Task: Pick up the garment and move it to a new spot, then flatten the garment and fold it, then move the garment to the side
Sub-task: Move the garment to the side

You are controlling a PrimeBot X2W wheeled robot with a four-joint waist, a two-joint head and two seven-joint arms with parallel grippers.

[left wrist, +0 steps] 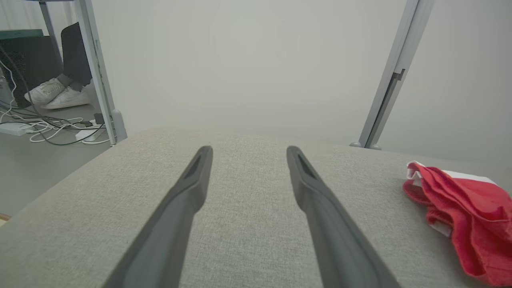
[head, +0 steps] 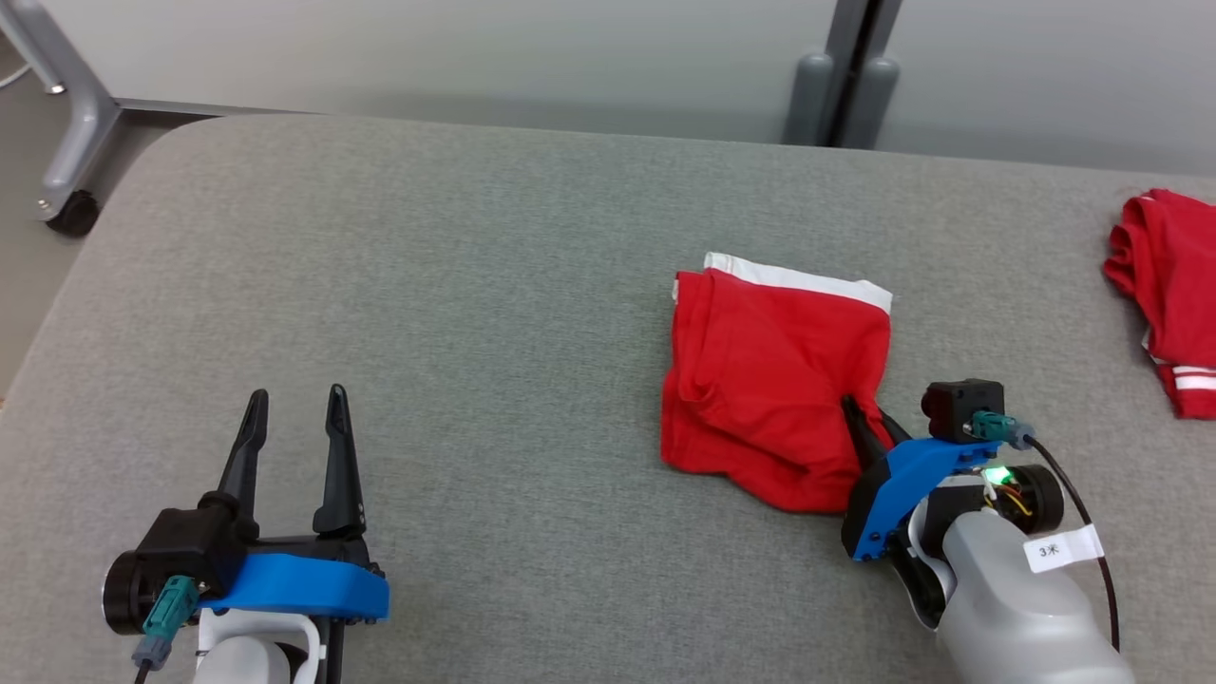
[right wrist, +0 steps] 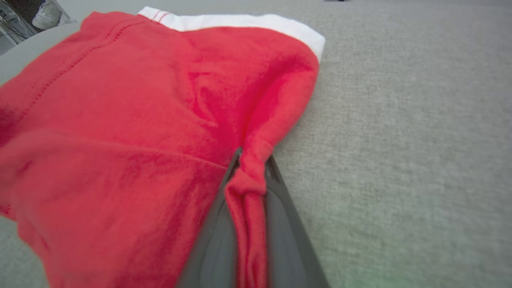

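Note:
A red garment (head: 769, 380) with a white band along its far edge lies folded on the grey padded table (head: 475, 285), right of centre. My right gripper (head: 869, 418) is at its near right edge, shut on a pinched ridge of the red cloth; the right wrist view shows that fold of the garment (right wrist: 160, 120) squeezed between the two dark fingers (right wrist: 280, 208). My left gripper (head: 296, 399) rests open over bare table at the lower left, fingers pointing away, nothing between them. In the left wrist view the garment (left wrist: 464, 208) lies far off to the right of the left gripper (left wrist: 248, 154).
A second red cloth (head: 1173, 285) with white stripes lies at the table's right edge. Behind the table stand a grey wall, a grey post (head: 845, 76) and a wheeled frame leg (head: 71, 142) at the far left. A person's shoes (left wrist: 60, 94) and cables are on the floor.

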